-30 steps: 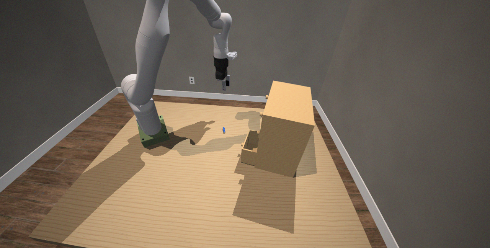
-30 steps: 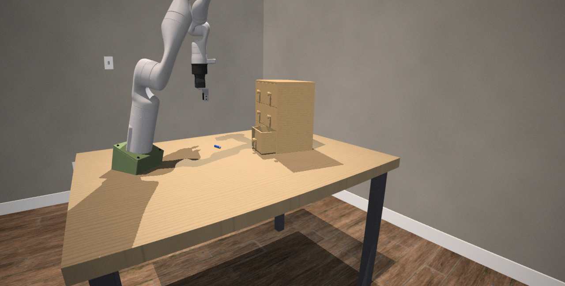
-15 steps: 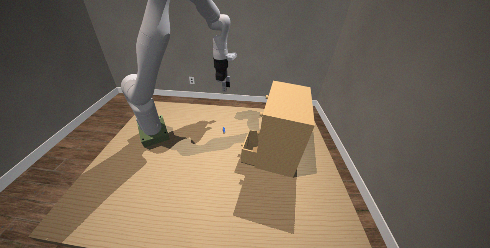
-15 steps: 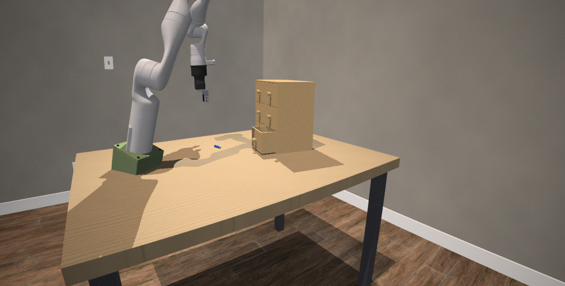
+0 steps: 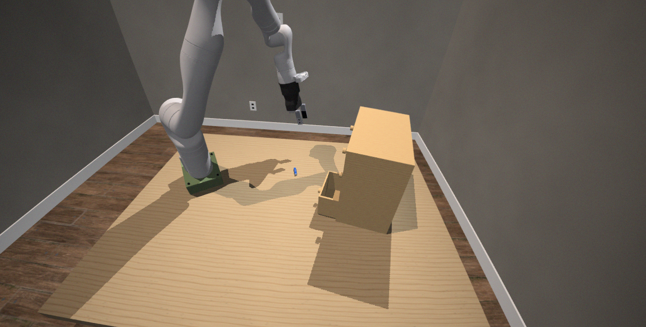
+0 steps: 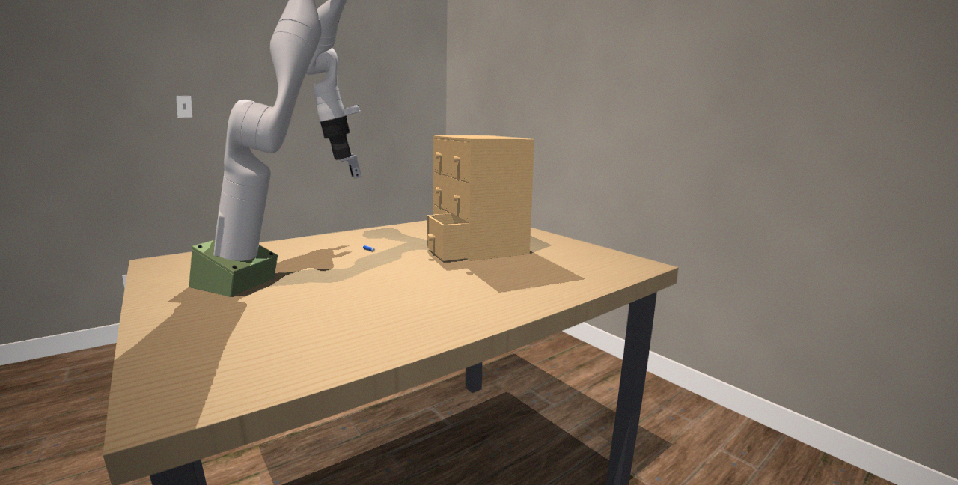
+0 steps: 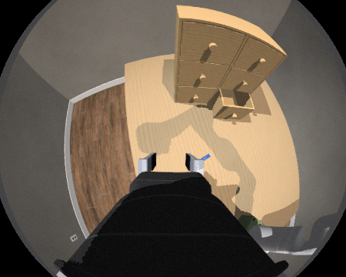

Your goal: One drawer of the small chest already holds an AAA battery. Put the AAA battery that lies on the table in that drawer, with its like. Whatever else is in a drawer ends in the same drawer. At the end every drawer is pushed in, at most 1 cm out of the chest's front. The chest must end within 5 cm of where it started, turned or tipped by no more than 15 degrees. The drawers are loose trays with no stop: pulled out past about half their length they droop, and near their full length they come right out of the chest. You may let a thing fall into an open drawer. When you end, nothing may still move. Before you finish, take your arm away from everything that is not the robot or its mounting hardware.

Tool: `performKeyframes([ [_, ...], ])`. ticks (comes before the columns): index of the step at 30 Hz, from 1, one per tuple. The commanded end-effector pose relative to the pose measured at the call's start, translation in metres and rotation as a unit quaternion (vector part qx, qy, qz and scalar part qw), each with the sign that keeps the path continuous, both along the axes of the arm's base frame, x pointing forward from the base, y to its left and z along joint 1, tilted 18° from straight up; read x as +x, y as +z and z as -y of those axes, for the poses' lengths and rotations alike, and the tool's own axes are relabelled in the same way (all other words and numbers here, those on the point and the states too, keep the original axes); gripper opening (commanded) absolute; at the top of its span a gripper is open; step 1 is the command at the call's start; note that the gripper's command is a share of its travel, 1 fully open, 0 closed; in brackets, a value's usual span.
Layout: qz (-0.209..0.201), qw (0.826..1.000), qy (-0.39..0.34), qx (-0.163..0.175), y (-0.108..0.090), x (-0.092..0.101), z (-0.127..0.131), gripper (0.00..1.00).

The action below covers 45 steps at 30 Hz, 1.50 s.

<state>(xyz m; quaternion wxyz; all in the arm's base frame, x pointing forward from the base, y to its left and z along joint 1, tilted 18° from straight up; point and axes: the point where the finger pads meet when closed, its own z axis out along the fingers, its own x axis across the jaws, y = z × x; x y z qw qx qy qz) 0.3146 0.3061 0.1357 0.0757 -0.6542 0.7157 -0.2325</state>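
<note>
A small blue AAA battery (image 5: pixel 295 171) (image 6: pixel 368 248) (image 7: pixel 206 157) lies on the table, in front of the chest. The wooden chest (image 5: pixel 381 132) (image 6: pixel 501 197) (image 7: pixel 228 19) stands upright with two columns of three drawers. Its bottom drawer (image 5: pixel 328 206) (image 6: pixel 450 241) (image 7: pixel 224 111), the right one in the wrist view, is pulled out; the other drawers look pushed in. No battery can be made out in the visible part of the open drawer. My gripper (image 5: pixel 301 117) (image 6: pixel 355 171) (image 7: pixel 171 158) is open and empty, tilted, high above the table and in front of the chest.
The table (image 5: pixel 253 253) (image 6: pixel 375 328) (image 7: pixel 150 77) carries the green arm base (image 5: pixel 203 183) (image 6: pixel 233 271) (image 7: pixel 250 222) at its other end from the chest. Round knobs stick out from the drawer fronts. Shadows of the arm fall near the battery.
</note>
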Motion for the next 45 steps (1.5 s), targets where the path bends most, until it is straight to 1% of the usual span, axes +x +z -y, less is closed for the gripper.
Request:
performKeyframes([
  [1, 0.002, 1.000, 0.011, -0.007, -0.005, -0.008, -0.002, 1.00],
  [9, 0.079, 0.996, 0.027, -0.016, -0.015, 0.003, 0.002, 1.00],
  [16, 0.151, 0.987, 0.042, -0.025, -0.025, 0.014, 0.005, 1.00],
  [18, 0.151, 0.987, 0.042, -0.025, -0.025, 0.014, 0.005, 1.00],
  [21, 0.183, 0.982, 0.049, -0.029, -0.029, 0.019, 0.006, 1.00],
  [27, 0.245, 0.967, 0.062, -0.037, -0.038, 0.029, 0.009, 1.00],
  [33, 0.308, 0.947, 0.074, -0.045, -0.046, 0.038, 0.012, 1.00],
  [35, 0.308, 0.947, 0.074, -0.045, -0.046, 0.038, 0.012, 1.00],
  [45, 0.404, 0.908, 0.094, -0.057, -0.060, 0.054, 0.017, 1.00],
])
